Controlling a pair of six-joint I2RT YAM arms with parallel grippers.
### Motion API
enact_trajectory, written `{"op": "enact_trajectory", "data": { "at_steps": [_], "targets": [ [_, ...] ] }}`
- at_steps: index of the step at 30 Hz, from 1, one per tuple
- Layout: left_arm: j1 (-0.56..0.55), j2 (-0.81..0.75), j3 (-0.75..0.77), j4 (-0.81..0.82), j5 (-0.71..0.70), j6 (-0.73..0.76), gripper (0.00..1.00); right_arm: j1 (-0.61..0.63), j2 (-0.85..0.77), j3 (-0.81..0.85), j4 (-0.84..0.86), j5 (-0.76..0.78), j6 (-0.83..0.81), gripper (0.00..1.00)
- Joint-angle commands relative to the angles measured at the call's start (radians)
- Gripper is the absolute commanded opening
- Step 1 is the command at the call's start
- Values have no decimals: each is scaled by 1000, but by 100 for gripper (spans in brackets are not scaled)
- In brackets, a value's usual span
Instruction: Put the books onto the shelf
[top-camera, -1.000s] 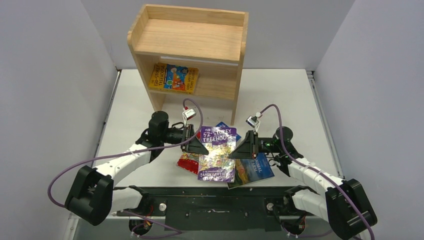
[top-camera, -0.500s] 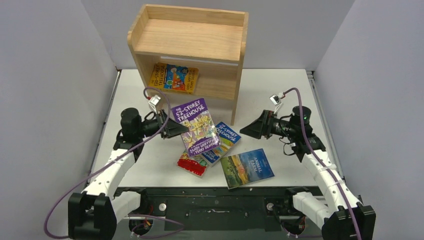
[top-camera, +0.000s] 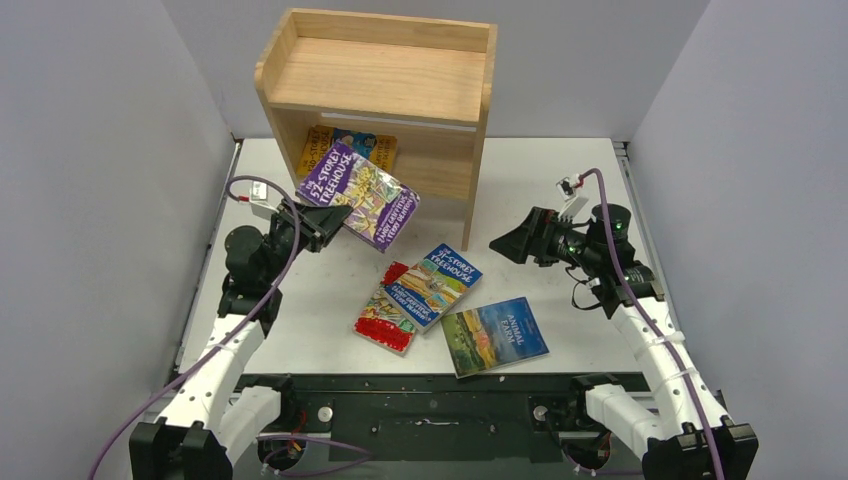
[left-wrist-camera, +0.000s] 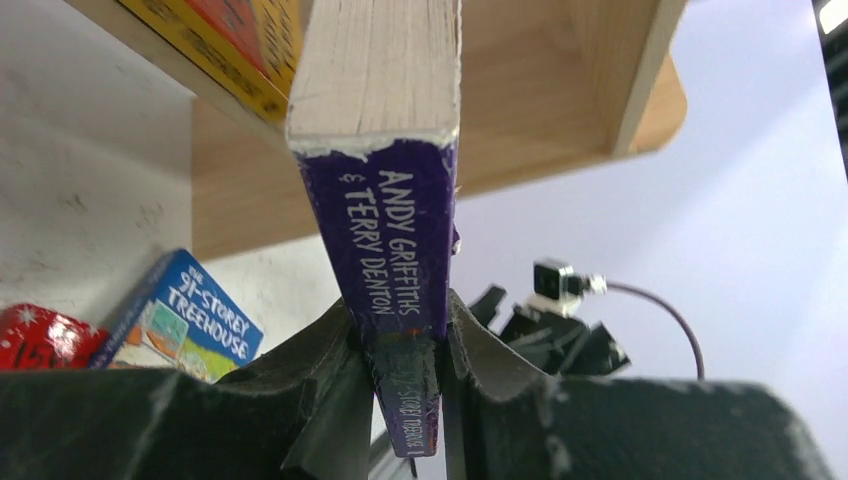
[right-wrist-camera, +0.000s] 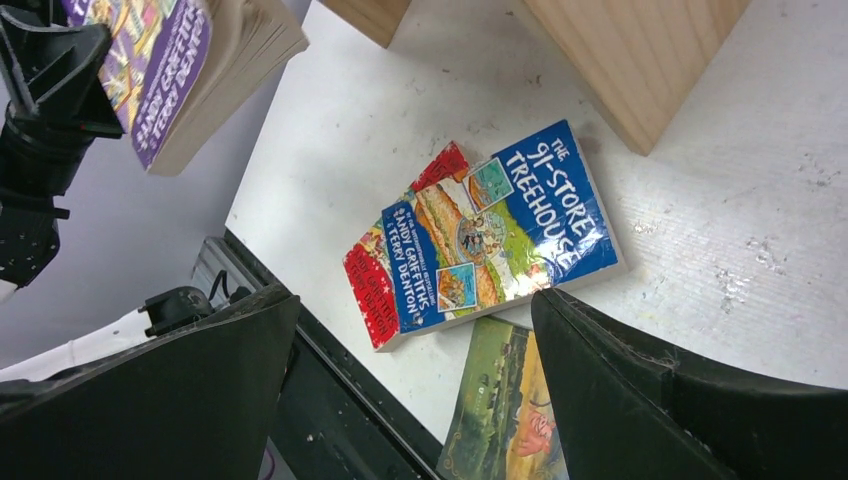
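Observation:
My left gripper (top-camera: 325, 222) is shut on the spine end of the purple book (top-camera: 358, 193), which hangs tilted in the air in front of the shelf (top-camera: 380, 75), at its lower opening. In the left wrist view the purple book (left-wrist-camera: 395, 240) sits clamped in the left gripper (left-wrist-camera: 405, 350). A yellow book (top-camera: 318, 145) lies on the inner shelf, partly hidden behind the purple one. A blue book (top-camera: 435, 285) lies across a red book (top-camera: 380, 322) on the table, with Animal Farm (top-camera: 495, 335) beside them. My right gripper (top-camera: 510, 245) hovers open to the right, holding nothing.
The shelf's side panel (right-wrist-camera: 640, 60) stands just beyond the blue book (right-wrist-camera: 500, 230). Grey walls close in the table on the left, right and back. A black rail (top-camera: 420, 400) carrying the arm bases runs along the near edge.
Both grippers held the purple book low over the pile; the right one let go, opened and drew back right. The left arm carried the book up and left to the shelf opening.

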Motion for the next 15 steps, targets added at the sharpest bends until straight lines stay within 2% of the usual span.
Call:
{"op": "enact_trajectory", "data": {
  "at_steps": [1,7,15],
  "targets": [
    [-3,41,77,154,-183,-56,0,-3,-3,63,43,27,2,90],
    [-21,114,88,289,-272,-121,0,-2,-9,58,49,26,8,90],
    [-35,181,126,387,-273,-161,0,-2,0,48,64,17,16,90]
  ]
}}
